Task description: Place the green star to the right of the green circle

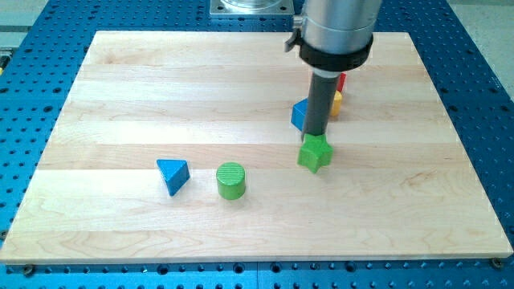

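showing my tip [314, 136] touching the green star [315, 153] from its 12 o'clock side, holding nothing; star lies at 2 o'clock of the green circle [231, 180], apart, needing a push toward 7 o'clock.

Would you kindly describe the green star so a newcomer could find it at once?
Start at the wooden board and follow the dark rod down to my tip. The green star sits right below it, toward the view's bottom. The green circle, to the view's left, is round; this one has points.

Arm [333, 32] upright, dark rod vertical, my tip [314, 135] down
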Robot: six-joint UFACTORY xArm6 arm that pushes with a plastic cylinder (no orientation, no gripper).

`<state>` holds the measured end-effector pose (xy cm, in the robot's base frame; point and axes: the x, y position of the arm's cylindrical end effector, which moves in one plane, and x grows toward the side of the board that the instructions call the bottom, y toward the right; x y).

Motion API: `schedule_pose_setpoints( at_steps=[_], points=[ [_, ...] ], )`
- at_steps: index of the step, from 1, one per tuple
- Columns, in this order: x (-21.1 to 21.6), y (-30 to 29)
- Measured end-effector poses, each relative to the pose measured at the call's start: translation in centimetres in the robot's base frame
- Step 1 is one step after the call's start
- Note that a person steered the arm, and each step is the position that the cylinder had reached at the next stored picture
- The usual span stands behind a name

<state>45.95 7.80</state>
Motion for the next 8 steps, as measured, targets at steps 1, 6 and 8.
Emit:
schedule_pose_setpoints(
  at_steps=[1, 6, 8],
  points=[
    [2.1, -0.6],
    [10.3, 5.8],
    [11.8, 2.7]
  ],
)
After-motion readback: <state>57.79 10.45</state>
